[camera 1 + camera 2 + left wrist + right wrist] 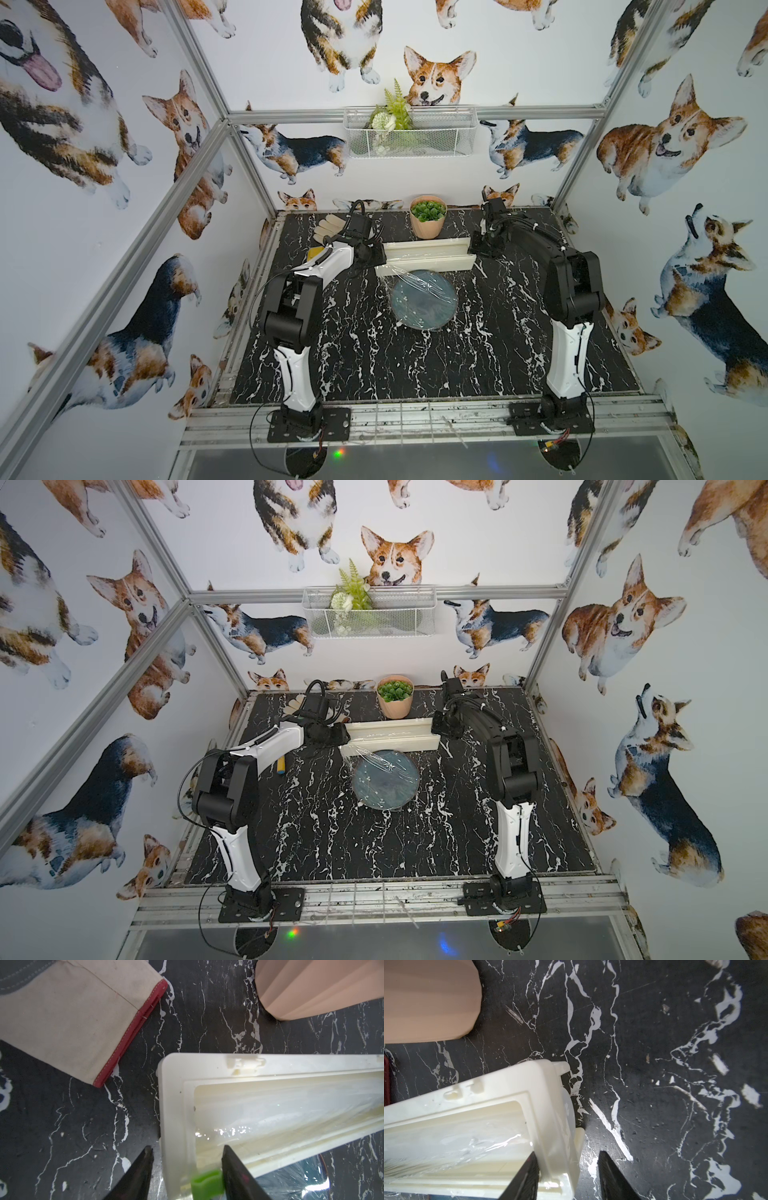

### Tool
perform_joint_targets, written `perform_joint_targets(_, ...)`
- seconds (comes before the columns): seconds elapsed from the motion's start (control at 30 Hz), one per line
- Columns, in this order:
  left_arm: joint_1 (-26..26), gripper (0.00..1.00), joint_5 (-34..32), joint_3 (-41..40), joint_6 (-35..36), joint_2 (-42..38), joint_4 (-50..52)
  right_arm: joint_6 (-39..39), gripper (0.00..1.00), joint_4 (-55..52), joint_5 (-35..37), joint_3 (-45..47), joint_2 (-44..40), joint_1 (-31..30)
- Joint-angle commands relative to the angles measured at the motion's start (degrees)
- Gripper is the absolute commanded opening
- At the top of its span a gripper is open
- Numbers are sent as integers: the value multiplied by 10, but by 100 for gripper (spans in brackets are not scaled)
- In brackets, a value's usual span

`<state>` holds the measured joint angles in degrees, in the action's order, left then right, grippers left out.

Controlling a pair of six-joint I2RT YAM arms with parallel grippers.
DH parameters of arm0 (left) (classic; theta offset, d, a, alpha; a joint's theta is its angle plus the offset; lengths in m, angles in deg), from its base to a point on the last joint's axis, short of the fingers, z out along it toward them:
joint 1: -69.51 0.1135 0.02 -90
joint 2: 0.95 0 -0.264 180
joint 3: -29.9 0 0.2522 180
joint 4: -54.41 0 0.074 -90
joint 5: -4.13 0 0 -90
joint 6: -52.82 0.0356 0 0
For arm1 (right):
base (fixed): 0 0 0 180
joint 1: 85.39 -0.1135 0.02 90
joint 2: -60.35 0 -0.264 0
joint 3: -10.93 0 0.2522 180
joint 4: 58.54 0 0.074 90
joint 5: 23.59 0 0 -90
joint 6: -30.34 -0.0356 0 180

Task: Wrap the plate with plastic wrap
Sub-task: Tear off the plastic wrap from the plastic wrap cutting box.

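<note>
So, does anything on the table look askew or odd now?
The plastic wrap over the plate lies creased, not smooth, and seems uncut from the dispenser box, which sits slightly slanted. Nothing looks spilled or broken.

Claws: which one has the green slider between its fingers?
The left claw; the green slider sits between its fingers. The right claw straddles the dispenser's other, slider-free end.

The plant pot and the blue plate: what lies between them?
The long cream dispenser box lies across that stretch, between the pot and the plate. Both top views show it.
</note>
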<state>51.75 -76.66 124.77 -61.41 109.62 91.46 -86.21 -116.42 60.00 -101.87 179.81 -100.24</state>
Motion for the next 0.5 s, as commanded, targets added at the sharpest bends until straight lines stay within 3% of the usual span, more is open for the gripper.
perform_joint_targets(0.0, -2, 45, -9, -2, 1, 0, 24, 7, 48, -56, 33, 3, 8, 3)
perform_joint_targets(0.17, -2, 22, -15, 0, 2, -6, 28, 7, 48, -56, 33, 2, 11, 3)
perform_joint_targets(0.3, -2, 11, -13, 5, -2, -4, 29, 5, 48, -50, 30, 7, 9, 3)
perform_joint_targets(0.47, -2, 12, -6, 11, -8, 1, 29, 6, 48, -53, 31, 6, 8, 2)
